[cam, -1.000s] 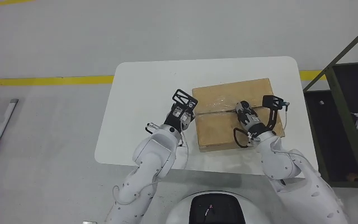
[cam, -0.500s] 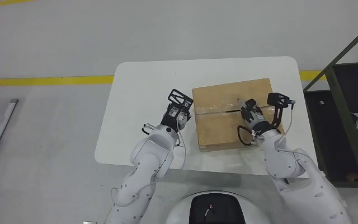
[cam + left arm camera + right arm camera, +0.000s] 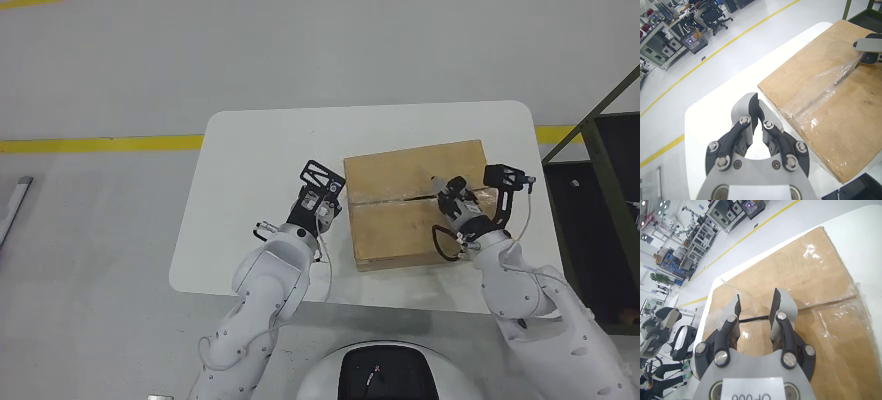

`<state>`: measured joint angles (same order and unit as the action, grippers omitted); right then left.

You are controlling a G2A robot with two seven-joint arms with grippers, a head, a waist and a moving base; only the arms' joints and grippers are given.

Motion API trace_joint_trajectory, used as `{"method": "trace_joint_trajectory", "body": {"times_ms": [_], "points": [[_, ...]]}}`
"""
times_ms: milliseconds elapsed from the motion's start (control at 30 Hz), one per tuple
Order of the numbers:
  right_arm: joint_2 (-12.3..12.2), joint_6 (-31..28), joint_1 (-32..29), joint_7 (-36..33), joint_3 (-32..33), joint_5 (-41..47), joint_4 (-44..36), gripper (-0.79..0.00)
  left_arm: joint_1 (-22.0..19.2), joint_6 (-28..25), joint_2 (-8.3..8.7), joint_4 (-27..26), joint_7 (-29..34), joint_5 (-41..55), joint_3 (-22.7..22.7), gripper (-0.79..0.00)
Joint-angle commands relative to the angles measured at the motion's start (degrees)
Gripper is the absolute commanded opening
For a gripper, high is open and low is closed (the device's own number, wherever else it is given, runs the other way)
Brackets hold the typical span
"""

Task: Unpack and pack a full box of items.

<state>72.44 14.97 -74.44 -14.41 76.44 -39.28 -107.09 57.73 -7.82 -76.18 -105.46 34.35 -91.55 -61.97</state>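
The cardboard box [image 3: 415, 225] sits on the right half of the white worktop [image 3: 250, 170], right of centre in the top view, with its flaps down. The governing relation is that between the centre seam [image 3: 385, 201] and the right tool [image 3: 757, 295]. The seam's long axis runs left to right across the lid in the top view. A film of clear tape [image 3: 827, 85], wrinkled and lifted in places, covers it. The right tool stands over the right-hand part of this seam with its two fingers spread apart and nothing between them. In the right wrist view the dark slit between the flaps runs from one finger toward the other, so the line on which the fingers open lies along the seam, not across it. Contact with the lid cannot be confirmed. The left tool [image 3: 755, 97] is off the box, just beside its left edge near the upper-left corner in the top view, with its fingers closed together and empty. The right arm is therefore the nearer one to the seam. The next move is judged to depend on that arm, with the taped length extending toward the left of the frame.
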Motion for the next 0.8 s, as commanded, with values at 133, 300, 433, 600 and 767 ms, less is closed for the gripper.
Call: {"method": "trace_joint_trajectory", "body": {"times_ms": [133,300,433,600,767], "points": [[-0.38,-1.25,1.91,-5.61,-1.1,-7.31,-0.5,-0.095,0.3,0.01,-0.14,-0.17,0.02,-0.32,-0.28,-0.785],[-0.53,-1.84,2.32,-8.67,-0.38,-8.1,-1.83,0.0,0.61,0.14,-0.23,-0.46,-0.09,-0.46,-0.71,-0.785],[-0.88,-2.37,1.64,-12.12,1.49,-8.88,-4.18,0.0,0.86,0.15,-0.31,-0.64,-0.12,-0.52,-0.99,-0.68],[-1.32,-3.47,0.42,-15.1,4.79,-8.35,-7.21,0.0,1.06,0.11,-0.43,-0.78,-0.24,-0.08,-1.32,-0.163],[-1.89,-8.35,1.97,-18.24,8.27,-7.61,-6.49,0.0,1.09,-0.17,-0.56,-0.72,-0.27,0.23,-1.41,0.0]]}}
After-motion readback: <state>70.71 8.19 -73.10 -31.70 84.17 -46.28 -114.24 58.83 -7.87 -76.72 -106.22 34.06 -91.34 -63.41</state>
